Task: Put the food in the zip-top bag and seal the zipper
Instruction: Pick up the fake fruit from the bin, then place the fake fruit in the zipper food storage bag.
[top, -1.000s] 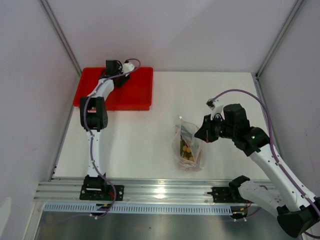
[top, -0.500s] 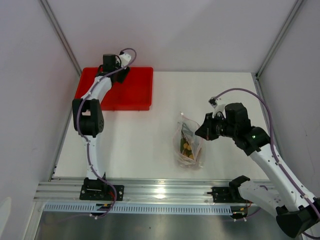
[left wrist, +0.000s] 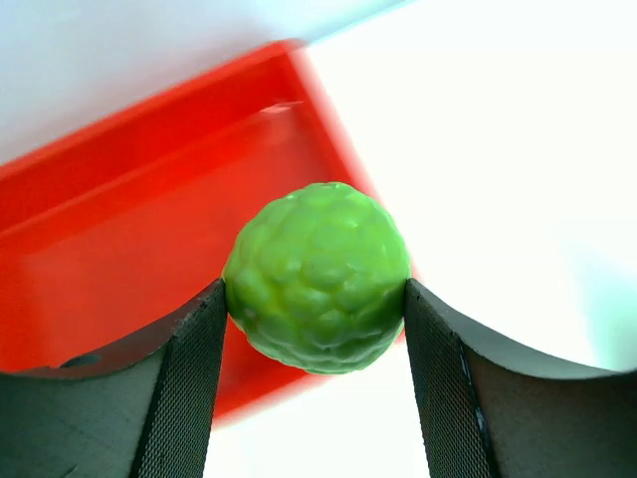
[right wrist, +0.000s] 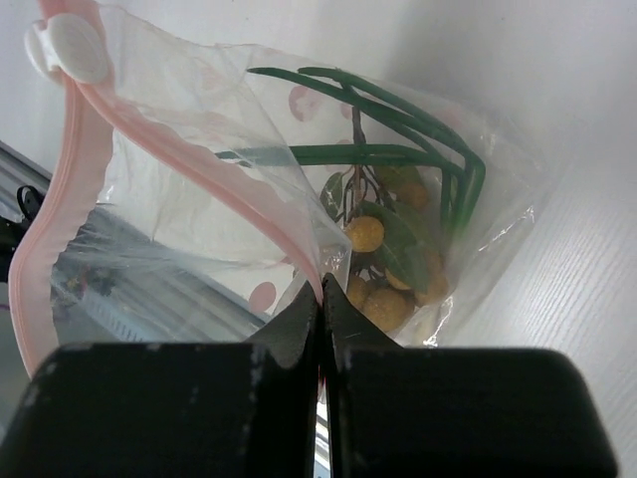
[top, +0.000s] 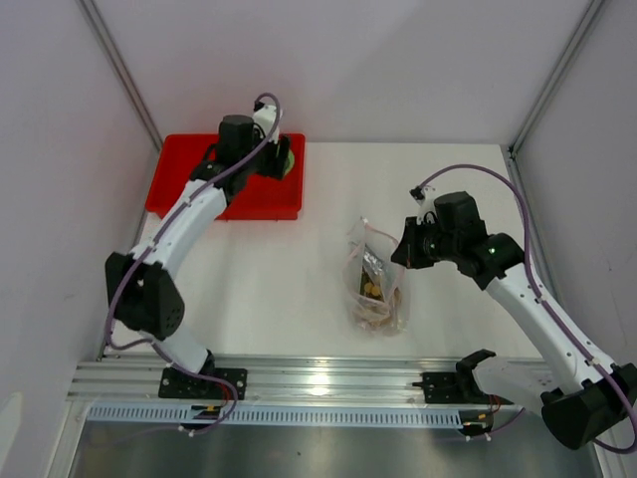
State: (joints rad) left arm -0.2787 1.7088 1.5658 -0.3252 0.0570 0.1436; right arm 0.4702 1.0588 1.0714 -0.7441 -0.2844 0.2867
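Note:
My left gripper (left wrist: 317, 329) is shut on the bumpy lime-green fruit (left wrist: 317, 276) and holds it above the right end of the red tray (left wrist: 119, 239); in the top view the fruit (top: 284, 159) shows at the tray's right edge. My right gripper (right wrist: 320, 299) is shut on the pinkish zipper strip (right wrist: 189, 164) of the clear zip-top bag (top: 375, 279), holding its mouth open. Inside the bag lie the tan-brown round fruits (right wrist: 383, 289) and the long green leaves (right wrist: 398, 134). A white slider (right wrist: 68, 48) sits at the strip's end.
The red tray (top: 179, 184) lies at the back left of the white table. An aluminium rail (top: 318, 378) runs along the near edge. Grey walls and frame posts (top: 119, 70) close in the left, back and right sides.
My left arm has lifted off the tray and swung right, carrying the green fruit over the tray's right end. My right gripper has shifted slightly back with the bag's mouth.

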